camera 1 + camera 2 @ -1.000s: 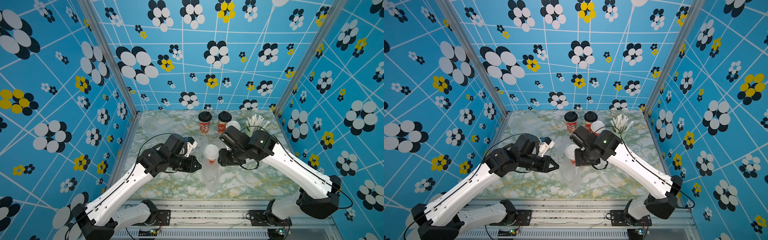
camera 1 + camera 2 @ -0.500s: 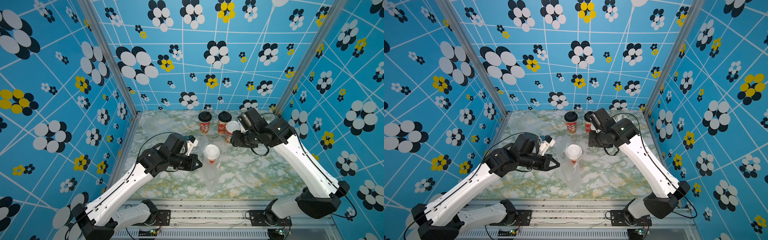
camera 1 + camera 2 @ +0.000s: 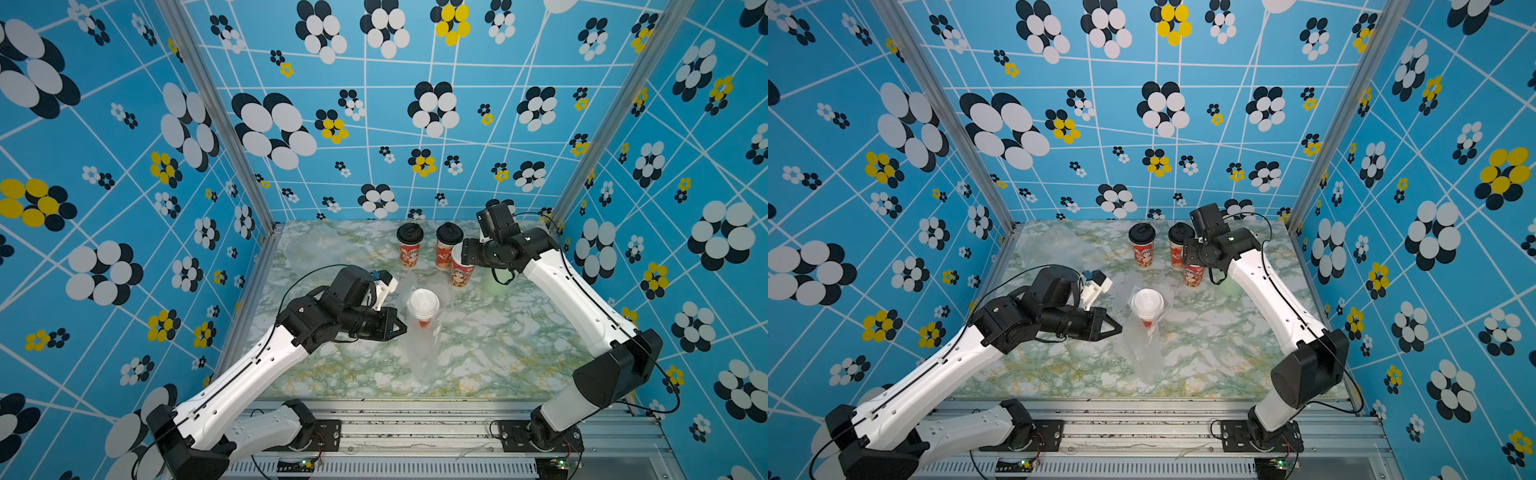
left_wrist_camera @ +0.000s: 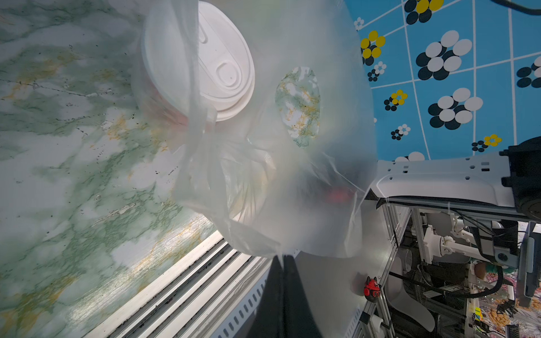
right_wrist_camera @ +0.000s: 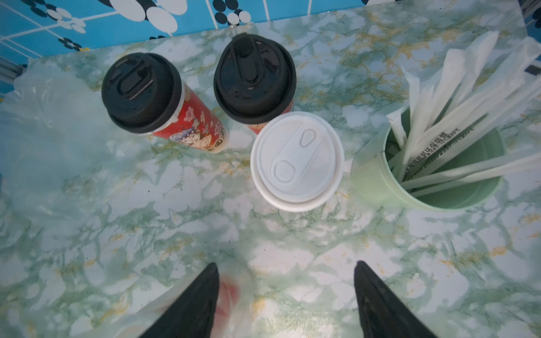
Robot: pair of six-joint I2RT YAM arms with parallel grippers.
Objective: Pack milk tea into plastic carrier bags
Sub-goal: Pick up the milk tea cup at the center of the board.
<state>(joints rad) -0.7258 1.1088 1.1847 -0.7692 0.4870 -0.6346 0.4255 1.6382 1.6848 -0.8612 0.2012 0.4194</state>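
A white-lidded milk tea cup [image 3: 423, 301] stands upright at the middle of the marbled worktop [image 3: 498, 353], inside a clear carrier bag [image 3: 419, 357]. This cup is the landmark for everything else. The bag's loose end trails from it toward the front rail.

The left tool [image 3: 399, 328] is just beside this cup, pinched narrow on the bag's film. The left wrist view shows the plastic drawn taut to its tips.

Behind the cup, toward the back wall, stands a second white-lidded cup [image 5: 297, 161]. The right tool [image 5: 287, 292] hovers above it with jaws wide, gripping nothing. Two black-lidded cups [image 5: 140, 90] [image 5: 254, 76] stand farther back still. A green straw cup [image 5: 377, 181] sits just beside the second white-lidded cup. A spare bag [image 3: 316, 249] lies crumpled well apart from the landmark cup, at the back corner on the left arm's side.
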